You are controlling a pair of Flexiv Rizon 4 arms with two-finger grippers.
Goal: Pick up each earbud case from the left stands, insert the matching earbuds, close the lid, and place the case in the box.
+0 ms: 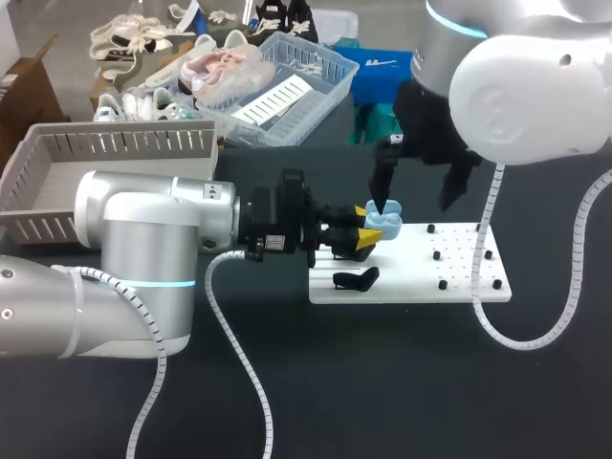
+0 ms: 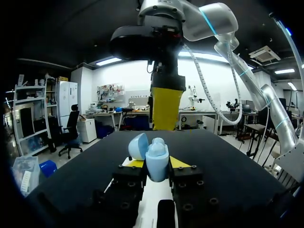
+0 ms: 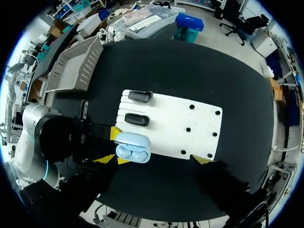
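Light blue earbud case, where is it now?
Head view: left gripper holds the light blue earbud case by the left end of the white board.

My left arm (image 1: 143, 239) lies low and reaches in flat from the side. The left gripper (image 1: 368, 232) points sideways and squeezes the blue case (image 3: 133, 147) between its two fingers. My right arm (image 1: 526, 86) hangs high. The right gripper (image 1: 418, 196) points down, fingers spread wide apart.
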